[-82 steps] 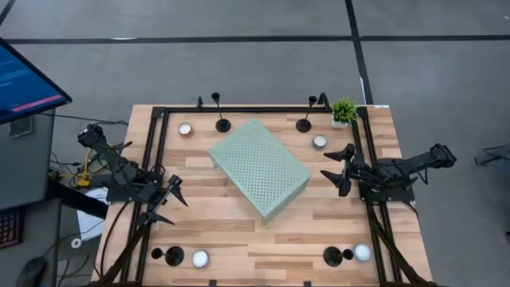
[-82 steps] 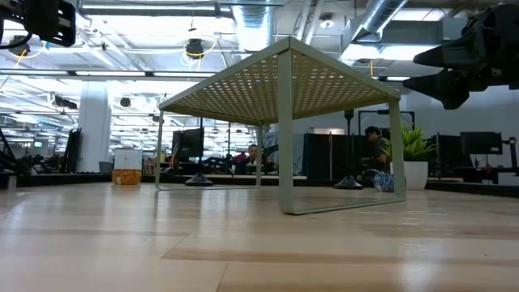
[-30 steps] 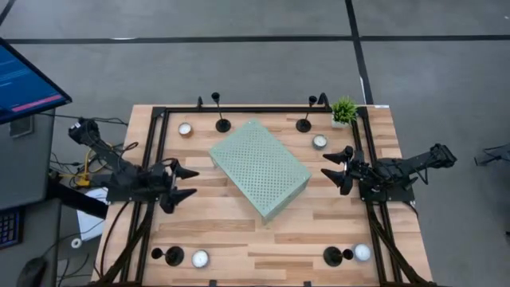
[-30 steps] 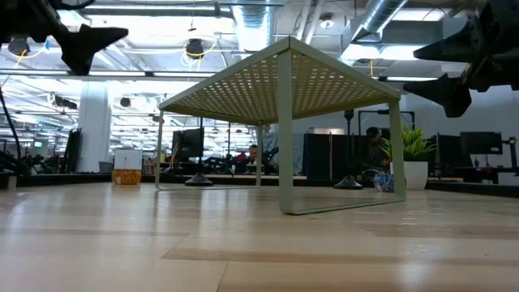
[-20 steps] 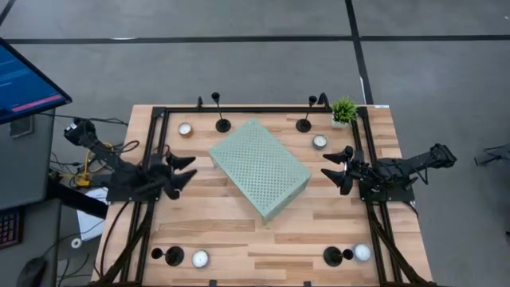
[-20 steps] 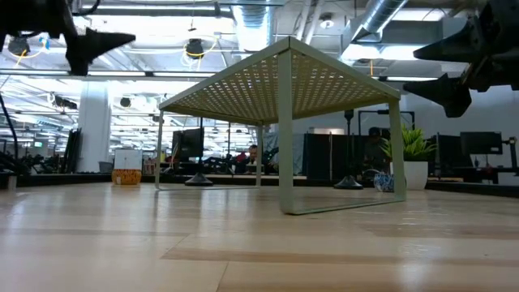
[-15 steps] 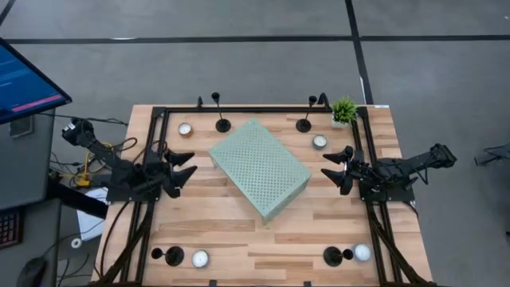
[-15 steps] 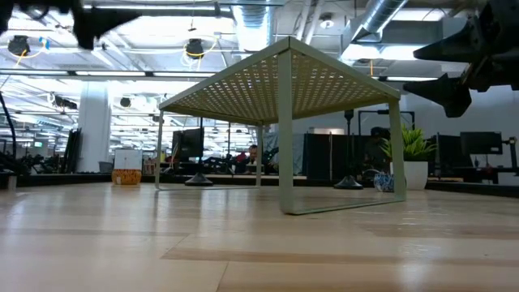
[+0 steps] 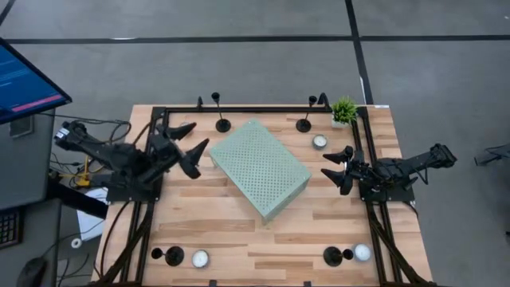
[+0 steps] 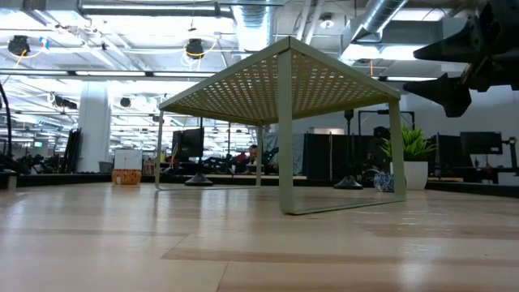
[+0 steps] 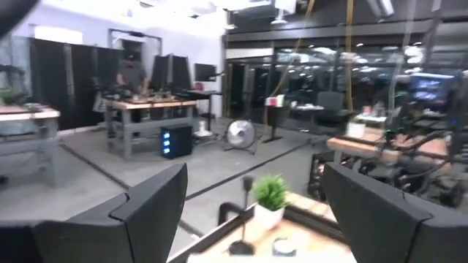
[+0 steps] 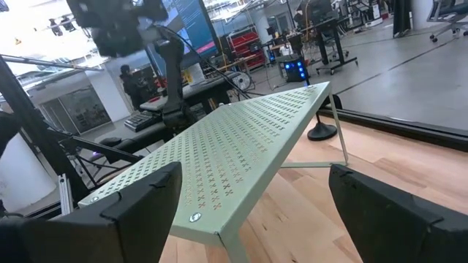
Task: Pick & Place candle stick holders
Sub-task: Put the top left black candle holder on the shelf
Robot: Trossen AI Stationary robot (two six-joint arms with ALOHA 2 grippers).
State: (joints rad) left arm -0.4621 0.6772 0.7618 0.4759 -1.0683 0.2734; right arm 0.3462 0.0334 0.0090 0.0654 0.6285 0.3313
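Two black candle stick holders (image 9: pixel 222 123) (image 9: pixel 304 123) stand at the table's far edge, either side of the green perforated stand (image 9: pixel 259 167). Two more (image 9: pixel 174 255) (image 9: pixel 333 255) stand near the front edge. My left gripper (image 9: pixel 195 138) hovers open and empty at the far left, just left of the first holder and clear of it. My right gripper (image 9: pixel 341 169) hangs open and empty right of the stand, and its own view looks along the stand (image 12: pixel 241 146) to a holder's base (image 12: pixel 322 131). Only the right gripper (image 10: pixel 454 65) shows in the low view.
White tealights lie at the far right (image 9: pixel 319 141), front left (image 9: pixel 199 257) and front right (image 9: pixel 362 252). A small potted plant (image 9: pixel 344 110) stands in the far right corner, also seen in the left wrist view (image 11: pixel 269 193). Black frame rails (image 9: pixel 155 199) run along the table's sides.
My left arm has swung from the left middle toward the far left corner, rising out of the low view and covering the tealight there. The right arm has not moved.
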